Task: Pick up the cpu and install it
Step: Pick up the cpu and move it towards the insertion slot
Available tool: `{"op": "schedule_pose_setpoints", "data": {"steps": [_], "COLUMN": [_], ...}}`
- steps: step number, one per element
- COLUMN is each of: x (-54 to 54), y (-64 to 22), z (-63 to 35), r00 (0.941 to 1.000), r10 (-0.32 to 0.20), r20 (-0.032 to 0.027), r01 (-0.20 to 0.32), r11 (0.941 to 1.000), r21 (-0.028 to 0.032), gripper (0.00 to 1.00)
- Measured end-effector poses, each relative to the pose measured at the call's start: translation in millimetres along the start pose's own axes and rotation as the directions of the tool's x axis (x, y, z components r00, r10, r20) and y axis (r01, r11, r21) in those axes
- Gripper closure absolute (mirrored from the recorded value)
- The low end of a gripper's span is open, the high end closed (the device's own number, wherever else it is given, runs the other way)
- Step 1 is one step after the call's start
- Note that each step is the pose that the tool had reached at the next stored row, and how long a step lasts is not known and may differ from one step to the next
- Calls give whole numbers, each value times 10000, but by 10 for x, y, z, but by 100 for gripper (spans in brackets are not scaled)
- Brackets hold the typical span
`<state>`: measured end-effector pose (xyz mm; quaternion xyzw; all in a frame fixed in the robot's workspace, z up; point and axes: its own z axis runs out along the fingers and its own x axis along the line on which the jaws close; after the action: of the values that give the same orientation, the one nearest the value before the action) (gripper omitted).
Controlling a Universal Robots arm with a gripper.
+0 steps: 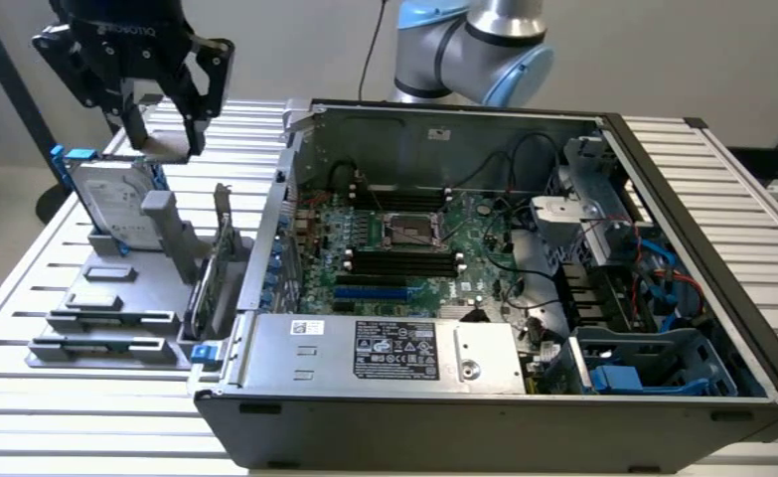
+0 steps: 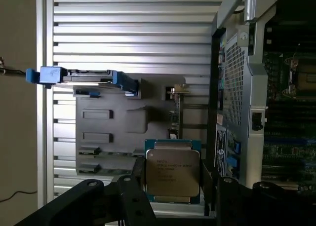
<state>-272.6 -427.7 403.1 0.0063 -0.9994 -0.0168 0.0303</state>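
Observation:
My gripper (image 1: 165,134) hangs high at the exterior view's left, above the standing hard drive (image 1: 113,204). It is shut on the cpu (image 1: 165,147), a small flat square chip. The wrist view shows the cpu (image 2: 173,171) with its shiny metal top and green edge clamped between the two black fingers (image 2: 134,186), lifted well above the grey holder fixture (image 2: 113,132). The motherboard's cpu socket (image 1: 412,231) lies inside the open computer case (image 1: 495,397), to the exterior view's right of the gripper. The socket (image 2: 303,80) also appears at the edge of the wrist view.
The grey holder fixture (image 1: 110,298) carries the hard drive with blue brackets and an upright card (image 1: 217,268). The case's side wall (image 1: 282,199) stands between fixture and motherboard. Cables and drive cages (image 1: 627,278) fill the case's far side. The arm's blue-grey joint (image 1: 475,50) is behind the case.

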Motion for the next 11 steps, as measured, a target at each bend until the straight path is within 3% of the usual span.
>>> {"op": "schedule_pose_setpoints", "data": {"steps": [11], "x": [-499], "y": [39], "z": [-36], "r00": [10000], "r10": [-1], "r20": [0], "r01": [1], "r11": [10000], "r21": [0], "gripper": [45]}}
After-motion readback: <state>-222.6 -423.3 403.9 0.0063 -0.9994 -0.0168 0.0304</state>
